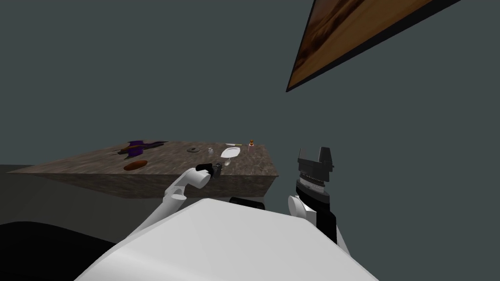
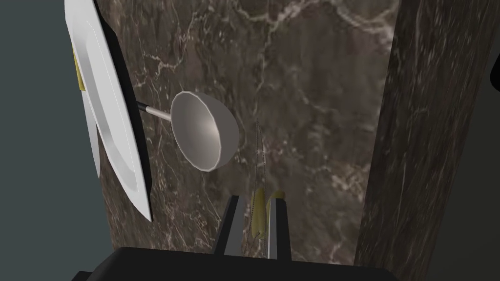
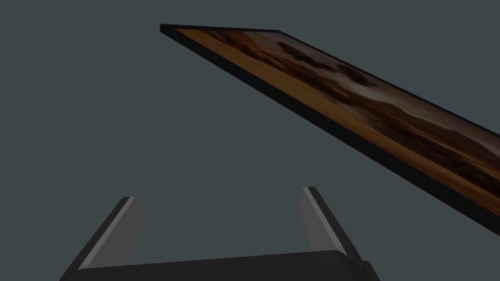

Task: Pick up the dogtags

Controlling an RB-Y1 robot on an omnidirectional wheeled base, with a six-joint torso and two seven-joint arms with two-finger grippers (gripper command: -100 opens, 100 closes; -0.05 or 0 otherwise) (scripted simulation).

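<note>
The dogtags point(image 2: 259, 220) are small yellowish plates on a thin chain point(image 2: 257, 146) that trails away from them over the dark marbled table top point(image 2: 312, 97). My left gripper point(image 2: 256, 197) is partly open around the dogtags, its two fingers not pressing their sides. From the head view, the left gripper point(image 1: 217, 169) is over the table's point(image 1: 161, 168) near edge, just in front of a white plate point(image 1: 230, 152). My right gripper point(image 1: 316, 155) is held up to the right of the table, its fingers point(image 3: 128, 219) open with nothing between them.
A grey ladle bowl point(image 2: 205, 130) lies beside the chain, with the white plate point(image 2: 112, 112) beyond it. Further along the table are a purple object point(image 1: 139, 146), a brown oval dish point(image 1: 135, 166), a grey ring point(image 1: 194, 150) and a small bottle point(image 1: 251, 144).
</note>
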